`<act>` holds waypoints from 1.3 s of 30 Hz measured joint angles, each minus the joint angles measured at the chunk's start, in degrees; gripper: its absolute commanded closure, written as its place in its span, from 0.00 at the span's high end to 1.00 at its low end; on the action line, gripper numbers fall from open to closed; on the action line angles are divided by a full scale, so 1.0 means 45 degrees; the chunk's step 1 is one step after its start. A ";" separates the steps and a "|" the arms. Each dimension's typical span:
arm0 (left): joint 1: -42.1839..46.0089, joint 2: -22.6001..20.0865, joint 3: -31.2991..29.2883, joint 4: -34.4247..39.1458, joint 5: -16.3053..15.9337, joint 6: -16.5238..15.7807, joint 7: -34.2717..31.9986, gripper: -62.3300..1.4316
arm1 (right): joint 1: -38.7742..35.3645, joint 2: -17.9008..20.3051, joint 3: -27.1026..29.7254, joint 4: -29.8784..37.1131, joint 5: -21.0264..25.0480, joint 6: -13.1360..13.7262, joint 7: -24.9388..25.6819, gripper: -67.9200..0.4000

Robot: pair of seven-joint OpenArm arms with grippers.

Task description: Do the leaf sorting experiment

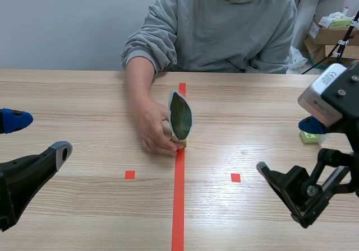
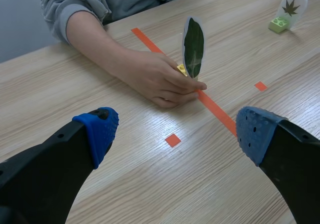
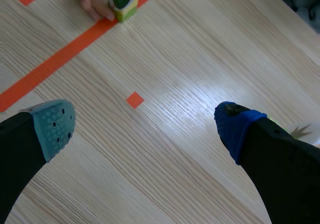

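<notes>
barely underway: a person's hand (image 1: 154,129) held the oval laminated green leaf card (image 1: 180,116) upright on the red centre line (image 1: 178,206), left gripper (image 2: 177,131) and right gripper (image 3: 144,126) both released, its sorting ahead.
</notes>
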 measured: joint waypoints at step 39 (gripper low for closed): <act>0.0000 0.0000 0.0000 0.0000 0.0000 0.0000 0.0005 0.82 | 0.0063 0.0000 0.0000 0.0092 0.0005 0.0427 0.0282 0.83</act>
